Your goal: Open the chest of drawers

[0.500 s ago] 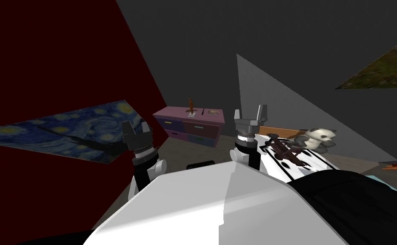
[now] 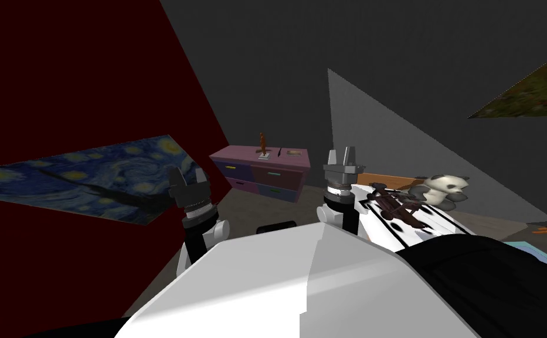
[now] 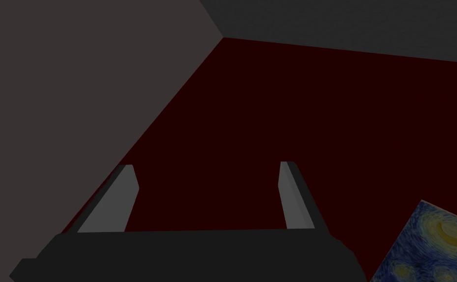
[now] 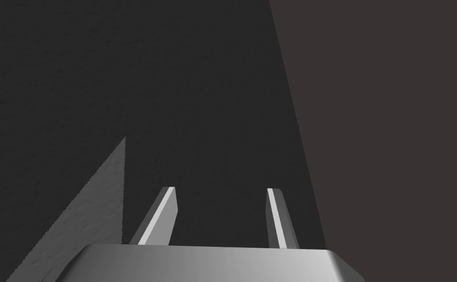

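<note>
The chest of drawers (image 2: 261, 173) is located on the floor at the far side of the room, against the dark grey wall (image 2: 278, 70) and next to the dark red wall (image 2: 61, 76). Its top is pink; its drawer fronts are purple and dark red and carry small coloured handles. No drawer is seen pulled out. A brown figurine (image 2: 262, 144) and two smaller items, too small to be identified, are set on the top.

The left gripper (image 2: 188, 178) is raised ahead of the torso, well apart from the chest. It is released: its fingers (image 3: 119, 198) are spread wide and nothing is held between them. A starry night painting (image 2: 102, 176) is hung on the red wall beside it.

The right gripper (image 2: 341, 157) is also raised and well apart from the chest. Its fingers (image 4: 161, 215) are set closer together than the left pair, yet a clear gap is kept and nothing is grasped.

A panda plush (image 2: 442, 189) is placed on the bed (image 2: 430, 220) beside the right arm.
</note>
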### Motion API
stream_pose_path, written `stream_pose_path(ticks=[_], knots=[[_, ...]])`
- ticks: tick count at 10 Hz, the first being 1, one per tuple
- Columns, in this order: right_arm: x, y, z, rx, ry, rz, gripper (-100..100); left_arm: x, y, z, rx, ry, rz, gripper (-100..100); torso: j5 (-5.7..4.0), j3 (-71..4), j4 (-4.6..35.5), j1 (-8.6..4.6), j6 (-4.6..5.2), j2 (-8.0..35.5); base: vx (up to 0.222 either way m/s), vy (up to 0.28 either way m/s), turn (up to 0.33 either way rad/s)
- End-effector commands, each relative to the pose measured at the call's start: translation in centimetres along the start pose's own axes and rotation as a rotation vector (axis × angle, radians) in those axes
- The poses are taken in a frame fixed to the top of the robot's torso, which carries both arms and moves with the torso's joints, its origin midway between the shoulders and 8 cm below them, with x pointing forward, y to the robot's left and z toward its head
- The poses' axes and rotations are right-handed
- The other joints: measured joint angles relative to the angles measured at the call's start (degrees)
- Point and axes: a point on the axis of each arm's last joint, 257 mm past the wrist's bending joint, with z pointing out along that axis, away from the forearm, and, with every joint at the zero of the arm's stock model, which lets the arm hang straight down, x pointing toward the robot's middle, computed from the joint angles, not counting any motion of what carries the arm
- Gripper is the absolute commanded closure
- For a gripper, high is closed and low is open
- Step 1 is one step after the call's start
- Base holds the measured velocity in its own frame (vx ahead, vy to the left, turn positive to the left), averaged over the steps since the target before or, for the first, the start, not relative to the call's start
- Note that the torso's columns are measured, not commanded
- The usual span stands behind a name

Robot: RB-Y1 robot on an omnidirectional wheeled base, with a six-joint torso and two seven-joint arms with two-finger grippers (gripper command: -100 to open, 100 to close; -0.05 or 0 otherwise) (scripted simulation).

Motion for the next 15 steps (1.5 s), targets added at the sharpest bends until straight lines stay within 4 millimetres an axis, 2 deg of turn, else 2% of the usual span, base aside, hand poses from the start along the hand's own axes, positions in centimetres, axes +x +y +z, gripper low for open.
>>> stream_pose_path(ticks=[1, 4, 5, 7, 10, 15], knots=[[0.0, 0.0, 0.0, 0.000, 0.000, 0.000, 0, 0.0, 0.0, 0.0, 0.000, 0.000, 0.000, 0, 0.00, -8.4, 4.2, 0.00, 0.00, 4.2, 0.000, 0.000, 0.000], [0.0, 0.0, 0.0, 0.000, 0.000, 0.000, 0, 0.0, 0.0, 0.0, 0.000, 0.000, 0.000, 0, 0.00, -33.8, 16.9, 0.00, 0.00, 16.9, 0.000, 0.000, 0.000], [0.0, 0.0, 0.0, 0.000, 0.000, 0.000, 0, 0.6, 0.4, 0.0, -0.007, 0.041, 0.009, -100, 0.00, -42.3, 21.1, 0.00, 0.00, 21.2, 0.015, -0.004, -0.015], [0.0, 0.0, 0.0, 0.001, 0.000, 0.000, 0, 1.6, 1.5, -0.2, -0.026, 0.100, 0.022, -100, 0.00, -47.4, 23.6, -0.01, 0.00, 23.6, 0.026, -0.012, -0.030], [0.0, 0.0, 0.0, 0.001, 0.000, 0.000, 0, 2.9, 3.9, -0.8, -0.072, 0.173, 0.043, -100, 0.00, -47.7, 23.8, -0.02, 0.00, 23.8, 0.043, -0.019, -0.034], [0.0, 0.0, 0.0, 0.001, 0.000, 0.000, 0, 4.4, 9.3, -2.4, -0.178, 0.237, 0.070, -100, 0.00, -47.7, 23.8, 0.01, 0.00, 23.8, 0.060, -0.026, -0.055]])
